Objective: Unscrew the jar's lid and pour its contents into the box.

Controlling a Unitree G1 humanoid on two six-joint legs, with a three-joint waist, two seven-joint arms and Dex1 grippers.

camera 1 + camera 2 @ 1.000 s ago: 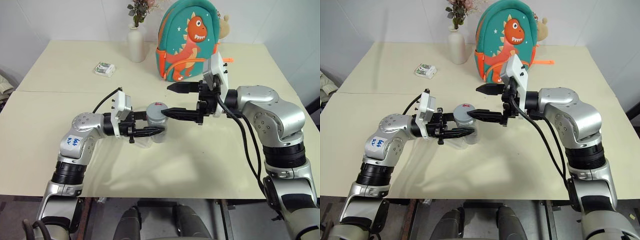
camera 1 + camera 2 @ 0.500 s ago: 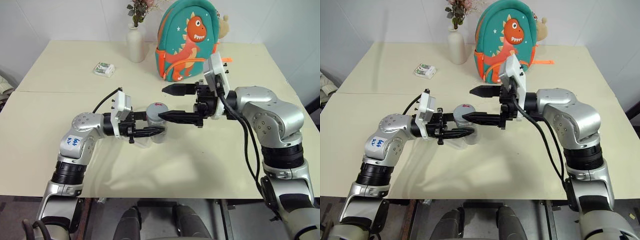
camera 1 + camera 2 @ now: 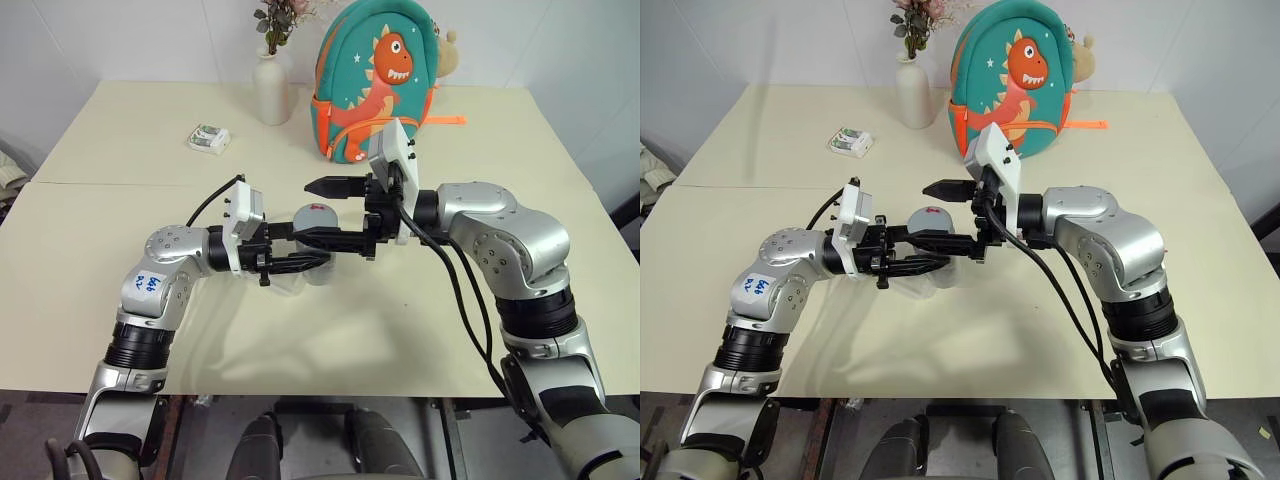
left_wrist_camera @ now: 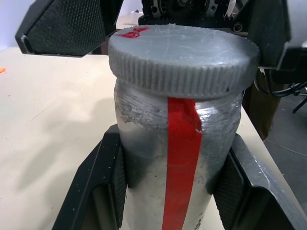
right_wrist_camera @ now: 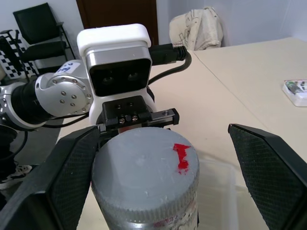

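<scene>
The left end effector (image 3: 300,262) is clamped on the body of the jar (image 4: 180,158), its two fingers pressing the silvery wall from either side below the cap, one of them (image 4: 103,177) dark against the metal. Gripping low like this leaves the lid (image 4: 182,57) fully exposed above the fingers, so another tool can close round it, and it holds the jar upright and raised off the worktop (image 3: 400,320) so the body cannot spin when the cap is twisted.

The right end effector (image 3: 320,211) faces the left one, level, with its fingers spread wide. They straddle the lid, one finger (image 5: 266,167) well clear on one side, the other close beside the cap's ribbed edge on the opposite side; neither looks to be touching it yet. That wide stance suits the cap's width and reads as the approach before closing for the unscrewing.

The box (image 5: 220,196), clear plastic, lies on the worktop just below and beyond the held jar, near enough for the later pour. The lid is on, so the contents stay inside, unseen.
</scene>
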